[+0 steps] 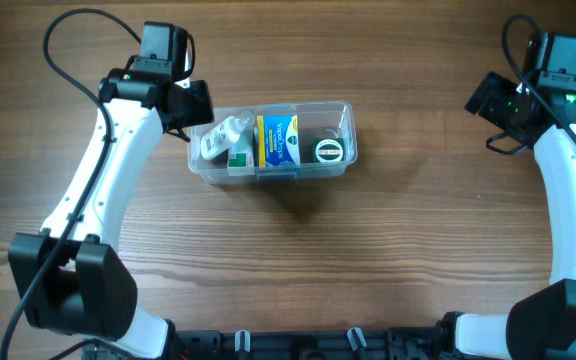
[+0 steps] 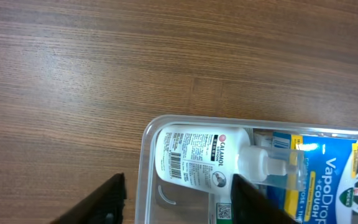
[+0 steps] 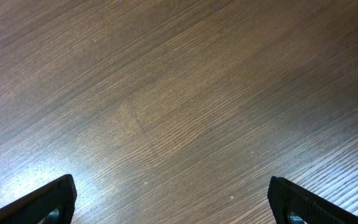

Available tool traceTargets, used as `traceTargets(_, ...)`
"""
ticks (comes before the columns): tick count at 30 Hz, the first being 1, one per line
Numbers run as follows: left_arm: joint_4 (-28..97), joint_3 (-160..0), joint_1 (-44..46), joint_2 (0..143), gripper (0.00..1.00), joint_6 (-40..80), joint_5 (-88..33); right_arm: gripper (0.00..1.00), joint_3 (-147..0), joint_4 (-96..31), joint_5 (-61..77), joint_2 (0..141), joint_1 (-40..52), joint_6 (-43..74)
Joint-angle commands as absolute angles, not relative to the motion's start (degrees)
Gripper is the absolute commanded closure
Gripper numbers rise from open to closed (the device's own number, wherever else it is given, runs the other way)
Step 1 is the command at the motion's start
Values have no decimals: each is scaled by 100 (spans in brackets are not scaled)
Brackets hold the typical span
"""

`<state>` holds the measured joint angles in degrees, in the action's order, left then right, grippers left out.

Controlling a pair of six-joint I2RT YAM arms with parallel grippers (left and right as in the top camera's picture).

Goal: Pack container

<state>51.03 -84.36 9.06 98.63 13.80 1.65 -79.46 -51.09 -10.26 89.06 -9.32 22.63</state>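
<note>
The clear plastic container [image 1: 270, 176] sits on the table left of centre. It holds a white pump bottle [image 1: 220, 139], a blue and yellow VapoDrops box [image 1: 278, 140], a small green box [image 1: 239, 158] and a round green-rimmed tin [image 1: 328, 151]. My left gripper [image 1: 190, 112] is open at the container's left end. In the left wrist view the left gripper [image 2: 176, 205] has one finger outside the container's end wall [image 2: 146, 143] and one above the white pump bottle [image 2: 194, 155]. My right gripper [image 1: 488, 100] is open and empty at the far right; the right wrist view shows the right gripper [image 3: 173, 199] over bare wood.
The wooden table [image 1: 408, 240] surrounds the container. Black cables loop from both arms at the back left [image 1: 68, 40] and back right [image 1: 513, 35].
</note>
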Motion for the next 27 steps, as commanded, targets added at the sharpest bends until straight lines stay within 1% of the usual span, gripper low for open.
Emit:
traceTargets(1,5085,-8554,926,9207,0,1417,-21,0,-7926,-5094,-998,8969,-930,2263)
traceTargets(5,5120,-8554,910,7959,0,1417,-12,0,-7926,-5094,-998,8969,-930,2263)
traceTargets(7,5376,-8554,862,7240,0,1417,10,0,-7926,-5094,-998,8969,-930,2263)
traceTargets(9,6003,-8552,648,6460,0,1417,172,0,-7926,-5094,-998,8969,-930,2265)
traceTargets(13,6954,-8552,279,5443,0,1420,178,0,-7926,-5094,-998,8969,-930,2263)
traceTargets(19,8508,-8552,255,3540,0,1448,-364,0,-7926,-5094,-998,8969,-930,2265)
traceTargets(21,8772,-8552,255,3050,1,1592,-362,0,-7926,-5094,-998,8969,-930,2263)
traceTargets(22,8923,-8552,255,2578,0,1590,-362,0,-7926,-5096,-998,8969,-930,2265)
traceTargets(24,9065,-8552,255,2248,0,1590,-360,0,-7926,-5096,-998,8969,-930,2265)
traceTargets(27,9292,-8552,255,2141,0,1590,-360,0,-7926,-5094,-998,8969,-930,2265)
